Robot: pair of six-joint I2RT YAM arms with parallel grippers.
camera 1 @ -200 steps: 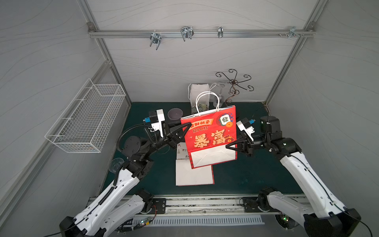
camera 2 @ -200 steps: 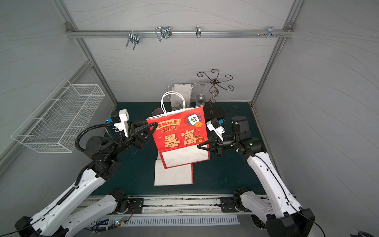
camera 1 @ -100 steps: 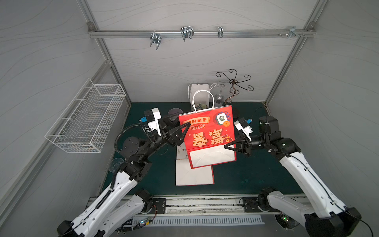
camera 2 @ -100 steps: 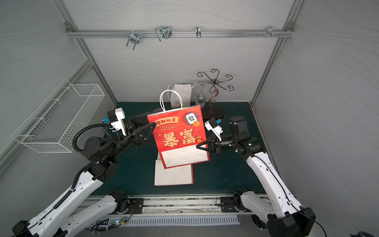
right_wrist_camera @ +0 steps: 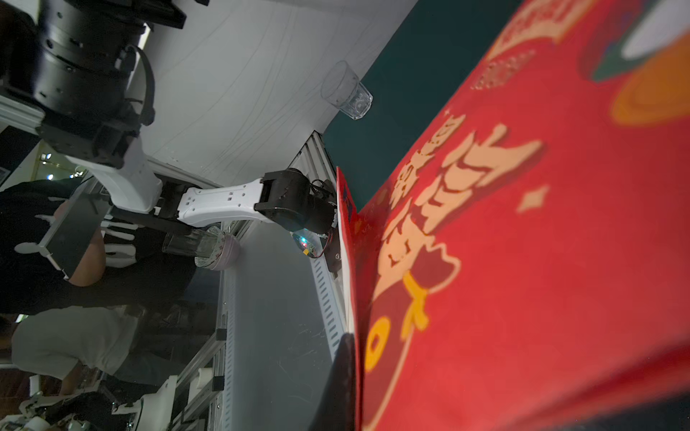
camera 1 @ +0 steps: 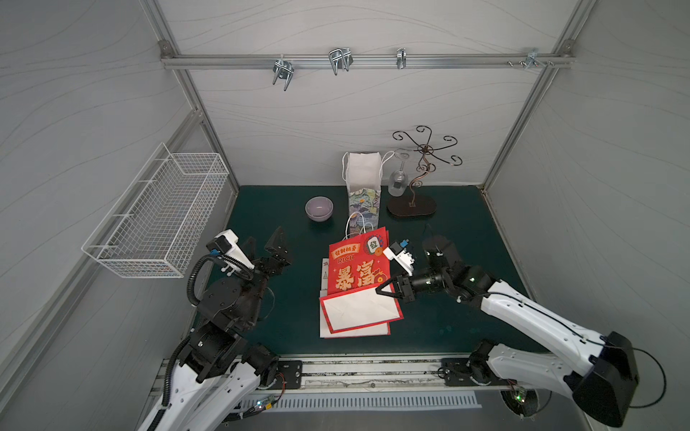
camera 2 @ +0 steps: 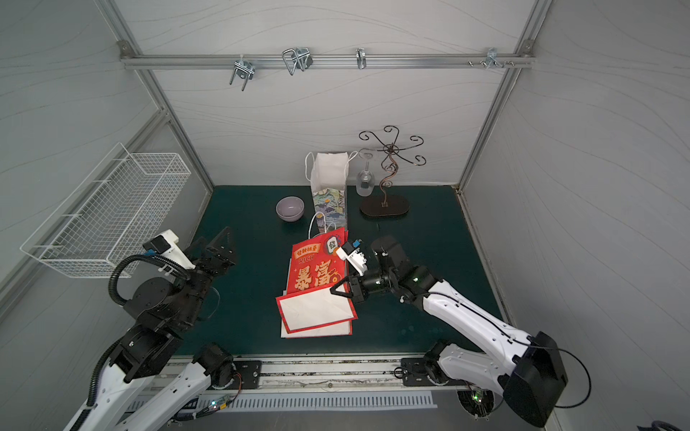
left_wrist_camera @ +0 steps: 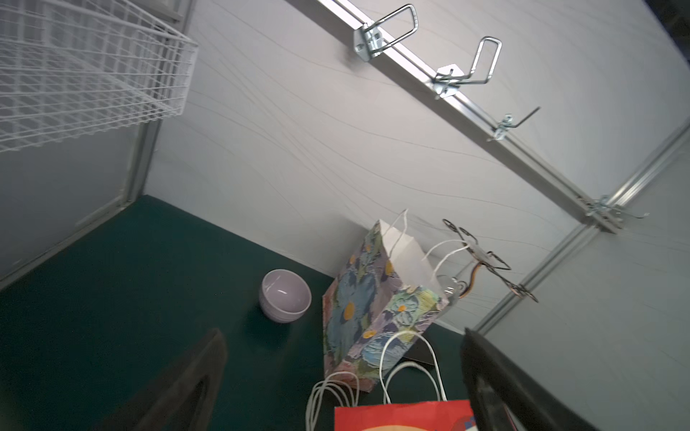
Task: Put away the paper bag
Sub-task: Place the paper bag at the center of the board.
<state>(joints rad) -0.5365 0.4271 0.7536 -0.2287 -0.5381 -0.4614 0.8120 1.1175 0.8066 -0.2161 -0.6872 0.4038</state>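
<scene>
1. Wire basket on the left wall: unlikely storage place, well apart from the bag. Expect at most a short lowering onto the flat bag beneath. Anticipate swing.
2. Left gripper: spread wide, holding nothing, well apart from the bag. Expect no support on that side. Anticipate sag or twist of the free edge.
3. Red paper bag: mid-mat, flattened, tilted over a flat white bag, top end toward the floral bag. Cannot tell whether resting or lifted. Beware dragging the white bag along, or catching the top end on the floral bag and tipping it.
4. Right gripper: pressed shut, pinching the red bag's right edge near the folded base. Beware slip or tear of thin paper under a one-sided load.
5. Glass stand with hanging glass: behind the right arm. Avoid a wide backward sweep.
</scene>
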